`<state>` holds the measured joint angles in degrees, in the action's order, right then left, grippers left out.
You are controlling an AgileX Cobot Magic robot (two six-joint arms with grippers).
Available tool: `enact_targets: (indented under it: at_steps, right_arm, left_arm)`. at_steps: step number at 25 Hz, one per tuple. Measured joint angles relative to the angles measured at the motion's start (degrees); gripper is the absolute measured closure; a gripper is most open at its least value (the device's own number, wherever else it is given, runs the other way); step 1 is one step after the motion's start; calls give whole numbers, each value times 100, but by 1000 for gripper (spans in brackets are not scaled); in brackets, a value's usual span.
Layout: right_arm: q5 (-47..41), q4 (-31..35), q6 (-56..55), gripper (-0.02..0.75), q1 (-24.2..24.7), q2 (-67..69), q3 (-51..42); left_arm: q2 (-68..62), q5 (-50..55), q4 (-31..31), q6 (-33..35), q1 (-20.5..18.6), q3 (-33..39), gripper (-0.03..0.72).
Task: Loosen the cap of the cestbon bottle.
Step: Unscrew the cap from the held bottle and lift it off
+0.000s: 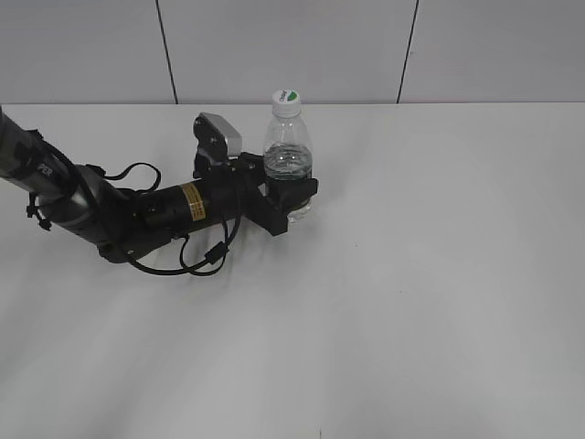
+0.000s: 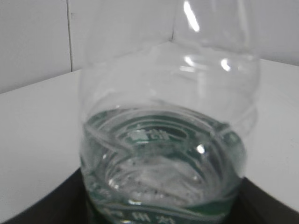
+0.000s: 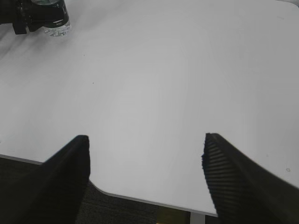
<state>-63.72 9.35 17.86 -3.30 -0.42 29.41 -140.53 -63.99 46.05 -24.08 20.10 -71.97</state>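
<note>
Cestbon bottle (image 1: 288, 155), a small clear ribbed plastic water bottle with a dark green label band, stands upright on the white table (image 1: 439, 274), left of the middle and near the far wall. On the left, the left gripper (image 1: 291, 197) has its black jaws around the lower body at the label; whether they already press firmly I cannot tell. If the hold is loose, the bottle may spin with the cap; if too strong, the thin wall may buckle. The small round white screw cap (image 1: 285, 99) with a green patch is on top, untouched. To the right, the right gripper (image 3: 147, 177) hangs with jaws spread wide and empty, well apart from the bottle; a slanted approach could tip it.
</note>
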Motion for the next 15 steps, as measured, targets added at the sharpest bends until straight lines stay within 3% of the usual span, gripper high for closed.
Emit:
enact_targets:
  at_steps: [9, 15]
  right_arm:
    - [0, 0, 0, 166, 0, 0, 0]
    - [0, 0, 0, 166, 0, 0, 0]
  left_arm:
    - [-35, -152, 45, 0, 0, 0, 271]
    - [-50, -305, 503, -5, -99, 0, 271]
